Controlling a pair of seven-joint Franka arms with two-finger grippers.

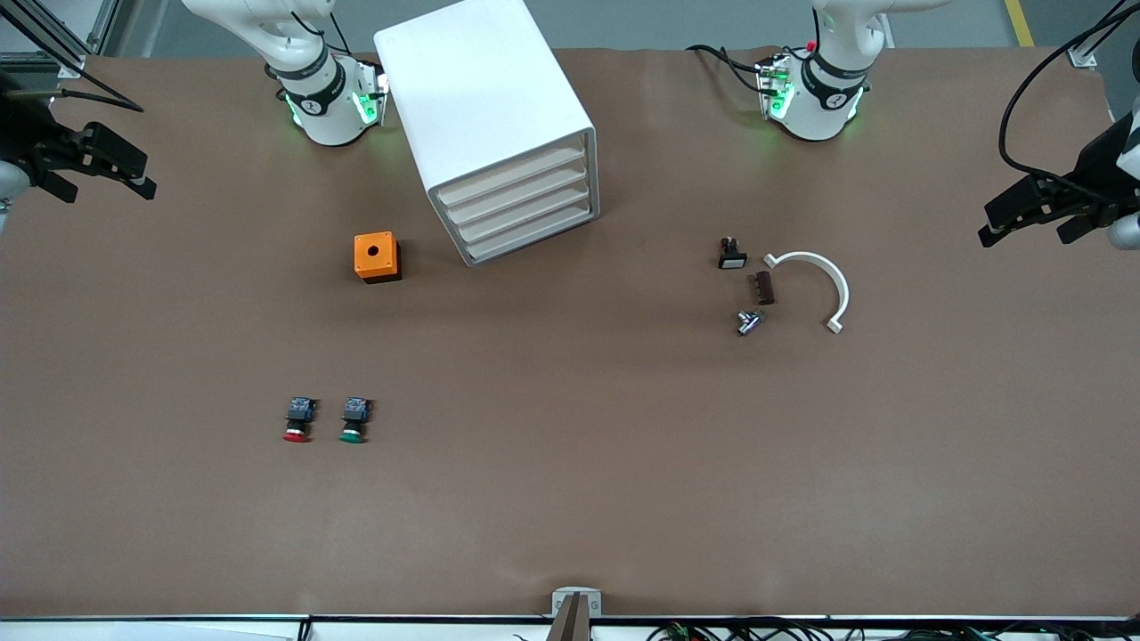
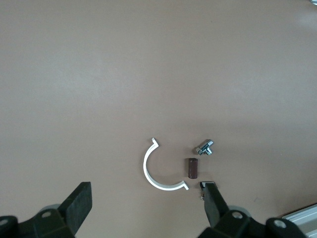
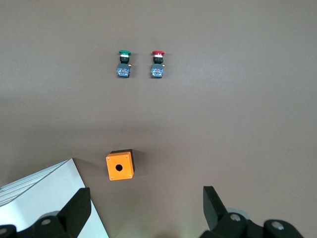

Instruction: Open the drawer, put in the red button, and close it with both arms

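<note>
The red button [image 1: 297, 421] lies on the brown table toward the right arm's end, beside the identical green button [image 1: 354, 421]. It also shows in the right wrist view [image 3: 157, 65]. The white drawer cabinet [image 1: 499, 125] stands between the two arm bases with all its drawers [image 1: 525, 206] shut. My right gripper [image 1: 105, 189] hangs open and empty over the right arm's end of the table; in its wrist view [image 3: 146, 201] nothing is between the fingers. My left gripper [image 1: 1029, 233] hangs open and empty over the left arm's end, with a few small things on the table well below its fingers in its own view [image 2: 146, 196].
An orange box [image 1: 378, 257] with a round hole sits beside the cabinet, farther from the front camera than the buttons. Toward the left arm's end lie a white half-ring clamp [image 1: 815, 280], a brown piece [image 1: 764, 288], a metal fitting [image 1: 750, 321] and a small black switch [image 1: 732, 255].
</note>
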